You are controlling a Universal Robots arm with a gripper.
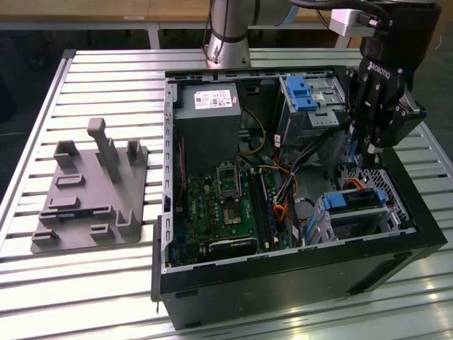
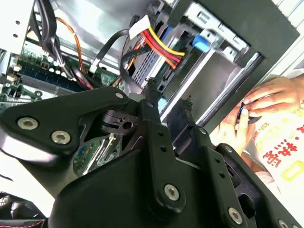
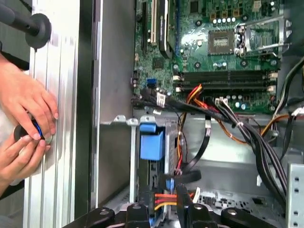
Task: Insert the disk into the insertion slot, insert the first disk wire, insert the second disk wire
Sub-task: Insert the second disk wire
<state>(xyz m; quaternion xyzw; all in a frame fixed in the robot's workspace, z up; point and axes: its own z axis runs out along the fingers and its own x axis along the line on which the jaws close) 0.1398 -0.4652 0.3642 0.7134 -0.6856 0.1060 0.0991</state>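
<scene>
Surface: slatted silver metal counter (image 1: 85,78), ribs running across. Beyond its 12 o'clock edge in the exterior view lies a tan wooden strip, with dark floor at 9 o'clock.

A flat grey fixture plate (image 1: 92,191) with upright posts sits at 9 o'clock. An open black computer case (image 1: 297,276) lies on its side from centre to 3 o'clock. The arm's silver column (image 1: 228,32) rises at 12 o'clock, just behind the case.

Inside the case: grey power supply (image 1: 209,124) toward 12 o'clock, green motherboard (image 1: 219,205) below it, and a taller metal bay with blue latch (image 1: 301,92) at 1 o'clock.

Writing: white printed label on the power supply, too small to read. White lettering on the tool body. In the second wrist view, red and yellow characters on a person's white garment (image 2: 280,152).

Tool (image 1: 361,149) hangs at 2 o'clock, over the gap between the taller bay and the insertion slot (image 1: 362,228), tips pointing down into the case. Its jaws are part open.

The disk (image 1: 350,201) sits in the insertion slot at 4 o'clock, blue caddy end facing the motherboard. The second wrist view has the tool (image 2: 169,92) just short of a red-yellow-black wire bundle (image 2: 159,42).

A person's hands (image 3: 26,102) rest on the counter beside the case wall, pinching a small blue-and-black item (image 3: 35,128).
</scene>
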